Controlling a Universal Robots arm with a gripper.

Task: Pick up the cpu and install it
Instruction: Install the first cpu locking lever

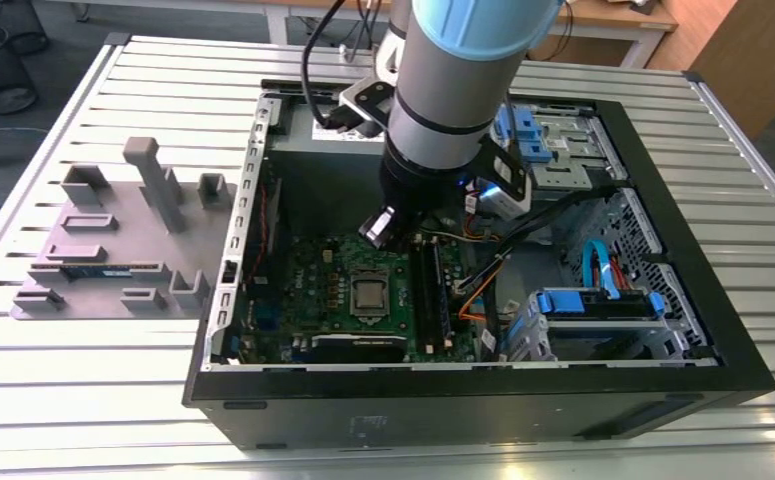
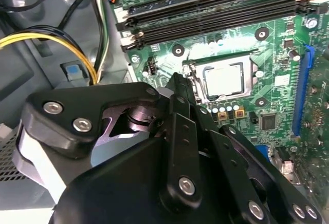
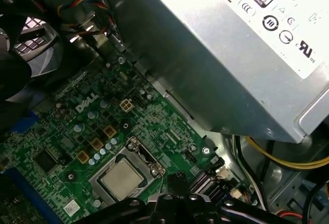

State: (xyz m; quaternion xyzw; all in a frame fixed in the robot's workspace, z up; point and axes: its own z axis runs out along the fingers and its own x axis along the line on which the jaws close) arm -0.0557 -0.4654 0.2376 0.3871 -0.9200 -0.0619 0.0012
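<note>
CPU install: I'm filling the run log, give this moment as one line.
cpu: seated in socket on green board | gripper: above board, beside socket, not touching cpu | computer case: open

The cpu [image 1: 367,292] lies in the socket [image 1: 368,277] on the board [image 1: 314,275].

Slatted metal table [image 1: 80,400] carries computer case [image 1: 494,400] and grey fixture [image 1: 107,260].
</note>
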